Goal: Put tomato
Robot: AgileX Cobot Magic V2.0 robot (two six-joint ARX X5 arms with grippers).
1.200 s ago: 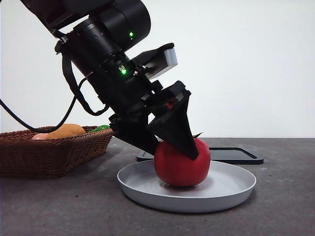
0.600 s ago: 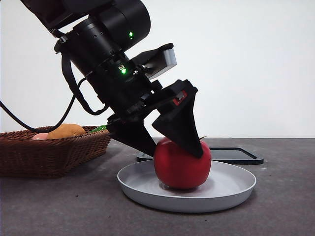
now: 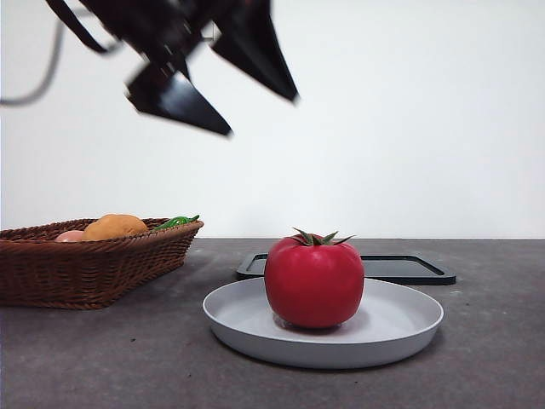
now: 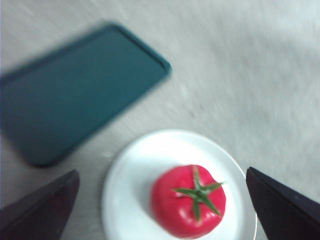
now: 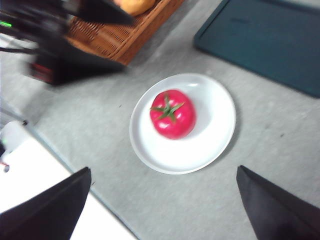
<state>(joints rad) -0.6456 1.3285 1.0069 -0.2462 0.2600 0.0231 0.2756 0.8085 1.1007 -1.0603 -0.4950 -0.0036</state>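
The red tomato [image 3: 313, 281] with a green stem stands upright on the light grey plate [image 3: 400, 328]. My left gripper [image 3: 262, 115] is open and empty, high above and to the left of the tomato, clear of it. In the left wrist view the tomato [image 4: 189, 201] lies on the plate [image 4: 125, 190], below the open left gripper [image 4: 161, 171]. My right gripper [image 5: 163, 170] is open and empty, high over the table. Its view shows the tomato [image 5: 172, 114], the plate [image 5: 210, 135] and the left gripper [image 5: 75, 55]. The right gripper is out of the front view.
A brown wicker basket [image 3: 85, 264] stands left of the plate, holding an orange-brown fruit [image 3: 115, 226], a pale pink item [image 3: 70, 236] and a green item [image 3: 174, 222]. A flat dark tray [image 3: 400, 266] lies behind the plate.
My left gripper let go of the tomato, opened, and rose up and to the left. The tomato stays on the plate, its stem now showing.
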